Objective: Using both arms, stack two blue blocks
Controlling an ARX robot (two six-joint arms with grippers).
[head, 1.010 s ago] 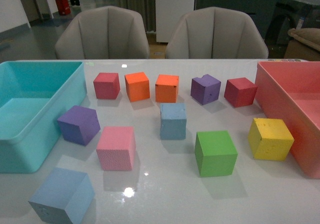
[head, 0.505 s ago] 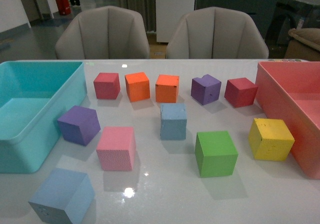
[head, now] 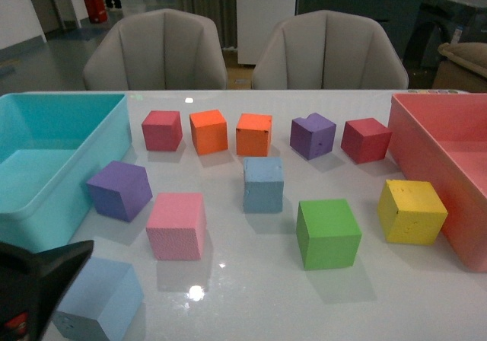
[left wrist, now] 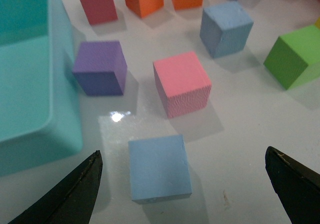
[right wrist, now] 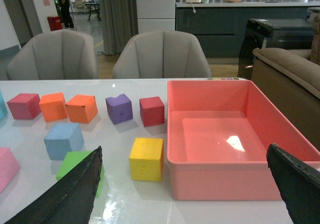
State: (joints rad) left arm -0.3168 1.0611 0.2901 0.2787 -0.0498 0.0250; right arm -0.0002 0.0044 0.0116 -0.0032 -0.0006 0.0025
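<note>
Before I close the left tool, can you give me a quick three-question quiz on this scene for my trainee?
1. True or false: the left tool is open and not gripping the near blue block.
2. What colour is the cube between the green cube and the pink bin? A yellow; B orange; C purple.
3. How many blue blocks stand on the table?

Key:
1. True.
2. A, the yellow cube.
3. Two: the near one and the far blue block, standing apart, not stacked.
</note>
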